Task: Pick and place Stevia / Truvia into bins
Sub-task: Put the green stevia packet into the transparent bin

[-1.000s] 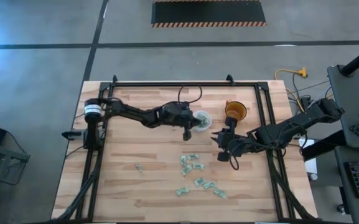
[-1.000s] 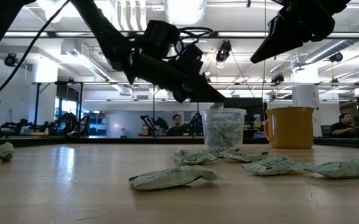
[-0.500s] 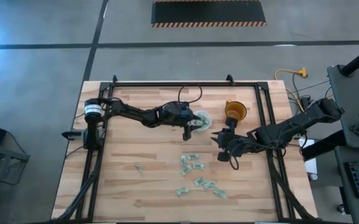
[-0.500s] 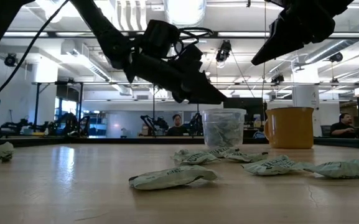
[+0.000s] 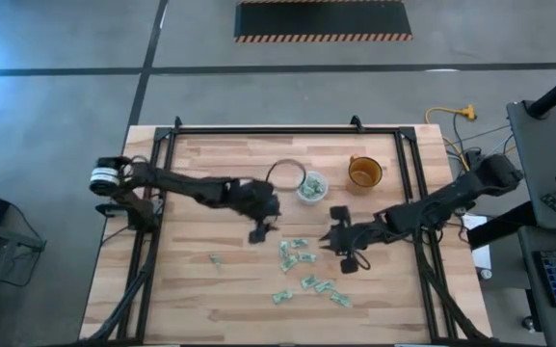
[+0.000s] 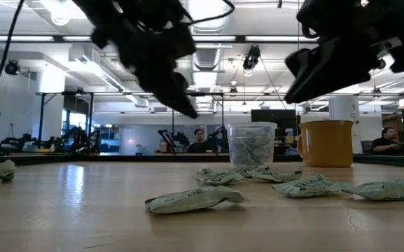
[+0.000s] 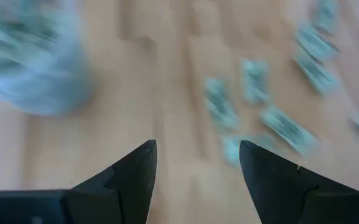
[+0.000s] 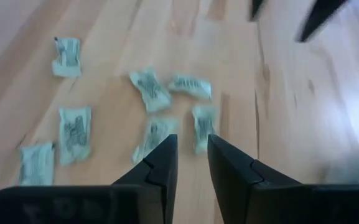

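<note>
Several pale green and white Stevia sachets (image 5: pixel 297 253) lie flat on the wooden table, near the middle toward its near edge; the low view shows them (image 6: pixel 194 199) crumpled. The clear plastic bin (image 5: pixel 310 186) stands farther back and has sachets inside (image 6: pixel 251 143). My left gripper (image 5: pixel 258 234) hovers open, left of the cluster and nearer than the bin, with nothing between its fingers (image 7: pixel 198 149). My right gripper (image 5: pixel 337 241) hangs just right of the cluster. Its fingers stand a narrow gap apart above the sachets (image 8: pixel 190 142) and hold nothing.
An orange cup (image 5: pixel 364 172) stands right of the bin, at the back (image 6: pixel 325 142). One stray sachet (image 5: pixel 215 259) lies apart to the left of the cluster. A black frame (image 5: pixel 162 145) runs round the table. People sit far back in the room.
My left gripper has let a sachet go above the bin. It has then swung away from the bin, toward the table's near left and the loose sachets. My right gripper has moved toward the near edge, closer to the cluster.
</note>
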You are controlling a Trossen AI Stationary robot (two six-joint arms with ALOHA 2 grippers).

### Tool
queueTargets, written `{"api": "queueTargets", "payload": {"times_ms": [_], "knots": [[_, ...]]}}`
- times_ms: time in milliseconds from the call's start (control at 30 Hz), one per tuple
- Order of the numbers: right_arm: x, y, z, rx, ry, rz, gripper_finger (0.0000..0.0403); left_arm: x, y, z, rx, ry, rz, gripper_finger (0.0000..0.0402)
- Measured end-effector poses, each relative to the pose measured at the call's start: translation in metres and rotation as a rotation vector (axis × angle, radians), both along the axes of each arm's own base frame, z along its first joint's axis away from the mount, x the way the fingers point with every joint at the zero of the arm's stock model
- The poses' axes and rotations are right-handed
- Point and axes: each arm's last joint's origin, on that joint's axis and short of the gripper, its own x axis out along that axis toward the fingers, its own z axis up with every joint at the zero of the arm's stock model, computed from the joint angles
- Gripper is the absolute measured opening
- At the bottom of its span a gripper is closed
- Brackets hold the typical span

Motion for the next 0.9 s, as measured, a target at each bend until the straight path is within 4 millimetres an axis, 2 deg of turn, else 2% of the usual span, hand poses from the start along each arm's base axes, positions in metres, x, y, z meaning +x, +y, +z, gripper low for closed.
{"api": "queueTargets", "payload": {"times_ms": [133,300,533,667,900], "knots": [[0.015,0.005,-0.011,-0.046,-0.023,0.057,0.0082,-0.020,-0.030,-0.005,0.003,0.020,-0.069,0.0212],[0.035,0.008,-0.026,-0.068,0.036,0.050,0.0082,-0.041,-0.051,-0.016,0.028,0.058,-0.047,0.0212],[0.058,-0.003,-0.037,-0.066,0.107,-0.028,0.0108,-0.053,-0.054,-0.021,-0.015,0.081,-0.004,0.0212],[0.060,-0.010,-0.044,-0.049,0.187,-0.090,0.0134,-0.053,-0.054,-0.020,-0.015,0.082,-0.001,0.0212],[0.060,-0.012,-0.050,-0.048,0.209,-0.102,0.0167,-0.053,-0.054,-0.020,-0.017,0.082,0.001,0.0212]]}}
